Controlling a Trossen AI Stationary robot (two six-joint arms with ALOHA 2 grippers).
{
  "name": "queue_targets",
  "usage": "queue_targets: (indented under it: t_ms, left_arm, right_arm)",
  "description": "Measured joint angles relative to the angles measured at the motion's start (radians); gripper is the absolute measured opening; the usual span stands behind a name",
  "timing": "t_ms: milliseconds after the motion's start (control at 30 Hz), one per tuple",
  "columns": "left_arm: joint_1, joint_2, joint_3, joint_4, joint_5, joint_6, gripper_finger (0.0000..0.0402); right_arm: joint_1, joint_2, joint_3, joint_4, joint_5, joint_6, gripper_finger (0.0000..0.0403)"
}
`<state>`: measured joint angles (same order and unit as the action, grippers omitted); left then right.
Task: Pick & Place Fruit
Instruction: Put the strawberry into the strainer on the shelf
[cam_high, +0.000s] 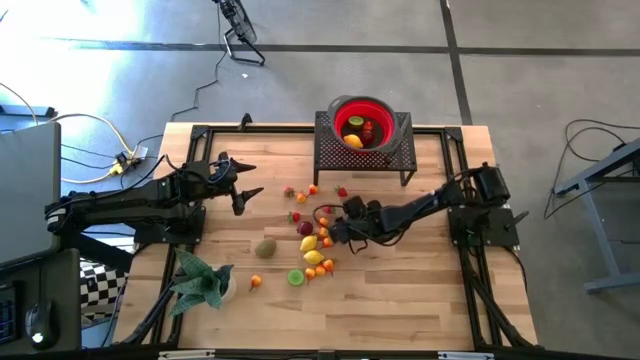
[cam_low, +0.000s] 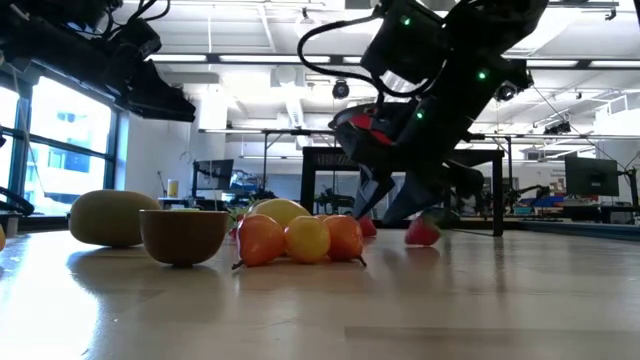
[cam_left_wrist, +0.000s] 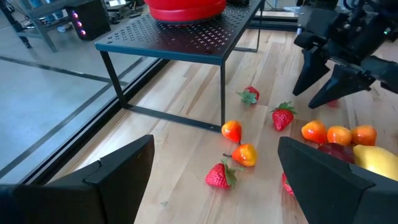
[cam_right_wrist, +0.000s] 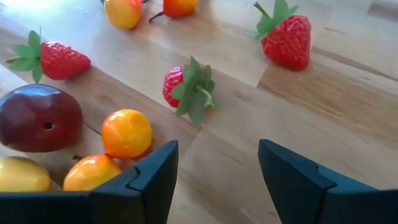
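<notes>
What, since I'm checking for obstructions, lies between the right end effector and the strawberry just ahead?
Only bare table, seen in the right wrist view, separates the right end effector and the strawberry.

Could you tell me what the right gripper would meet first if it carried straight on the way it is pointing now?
Probably the strawberry lying leaf-end toward it, roughly in line ahead of the open right gripper. Bare table lies between them; depth is hard to judge, so it might slip just past.
</notes>
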<state>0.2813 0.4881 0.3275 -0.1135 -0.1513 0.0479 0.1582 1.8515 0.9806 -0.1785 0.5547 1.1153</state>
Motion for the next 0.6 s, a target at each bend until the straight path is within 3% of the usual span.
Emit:
queue_targets:
  t_ms: [233,600]
  left_arm:
    - [0.0,0.0,0.0,0.0,0.0,0.0,0.0337]
    - [0.0,0.0,0.0,0.0,0.003,0.052,0.0337]
  right_arm:
    - [-0.003,-0.014,0.0,0.042,-0.053,-0.046,0.0215]
    - [0.0,-0.163,0.0,0.023,-0.064,-0.11,0.0215]
